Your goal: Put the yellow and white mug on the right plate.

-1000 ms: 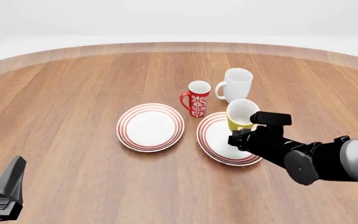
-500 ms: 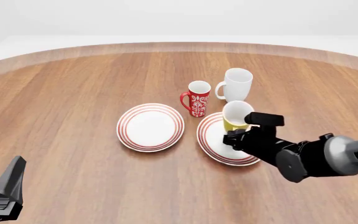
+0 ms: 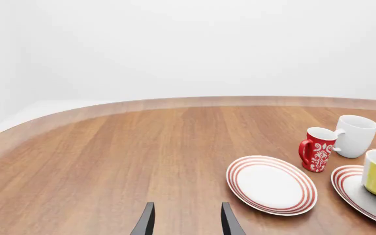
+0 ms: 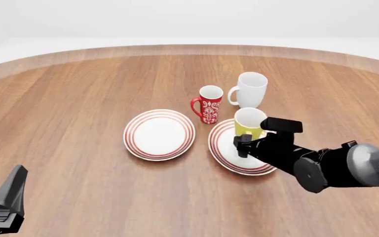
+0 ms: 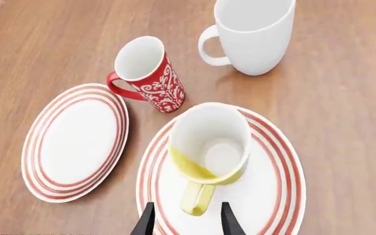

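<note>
The yellow and white mug (image 4: 248, 123) stands upright on the right plate (image 4: 224, 148), toward that plate's far edge, its white inside open to view and its yellow loop handle (image 5: 197, 198) turned back toward the near edge of the table (image 4: 77, 89). Seen from the right wrist, the handle sits between the two fingertips of the right gripper (image 5: 183, 219), which are spread a little wider than the handle; I cannot tell whether either one touches it. From the front the right gripper (image 4: 244, 144) and its dark arm cover the near right part of the plate.

Just past the plate's far left rim is the red mug (image 4: 208, 104) with a white pattern, handle pointing left. The white mug (image 4: 250, 90), taller, stands beyond the plate's far edge and to the right of the red one, close to it but apart.

The left plate (image 4: 159, 134) lies beside the right plate, a narrow strip of wood between their rims, with nothing on it. All of these things sit near the middle of the table.

The left gripper (image 4: 5, 202) hangs low at the near left corner of the table, well apart from the crockery. In its own wrist view the left gripper (image 3: 186, 223) has its fingers spread with nothing between them.
</note>
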Tool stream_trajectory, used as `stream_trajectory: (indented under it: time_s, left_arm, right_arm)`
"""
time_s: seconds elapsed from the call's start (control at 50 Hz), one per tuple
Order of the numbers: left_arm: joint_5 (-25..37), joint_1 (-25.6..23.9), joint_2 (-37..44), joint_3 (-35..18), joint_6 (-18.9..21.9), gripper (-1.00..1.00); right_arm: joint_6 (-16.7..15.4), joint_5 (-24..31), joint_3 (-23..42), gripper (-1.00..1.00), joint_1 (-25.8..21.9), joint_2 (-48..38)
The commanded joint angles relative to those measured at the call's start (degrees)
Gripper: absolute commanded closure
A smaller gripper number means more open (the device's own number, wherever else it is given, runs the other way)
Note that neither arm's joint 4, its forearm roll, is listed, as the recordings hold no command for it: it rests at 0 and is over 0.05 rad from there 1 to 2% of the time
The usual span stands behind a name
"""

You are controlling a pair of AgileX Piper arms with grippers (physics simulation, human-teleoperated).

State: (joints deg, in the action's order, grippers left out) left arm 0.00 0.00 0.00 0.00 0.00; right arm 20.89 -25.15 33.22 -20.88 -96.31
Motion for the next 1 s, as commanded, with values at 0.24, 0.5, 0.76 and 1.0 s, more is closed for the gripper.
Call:
stream_trajectory:
  time_s: [0.24,0.5,0.76,1.0]
  left_arm:
    - [0.0,0.0,0.0,0.0,0.0,-1.0]
    - [0.0,0.0,0.0,0.0,0.0,-1.0]
    - [0.0,0.0,0.0,0.0,0.0,-1.0]
    - [0.0,0.0,0.0,0.0,0.0,-1.0]
  right_arm:
    - [0.2,4.2,-5.6,-1.0,-0.6,12.4]
    - [0.1,10.1,-9.3,-1.0,-0.9,26.0]
    - [-1.4,20.1,-9.3,-1.0,-3.0,42.6]
    - [-2.0,23.5,-9.3,-1.0,-4.0,50.8]
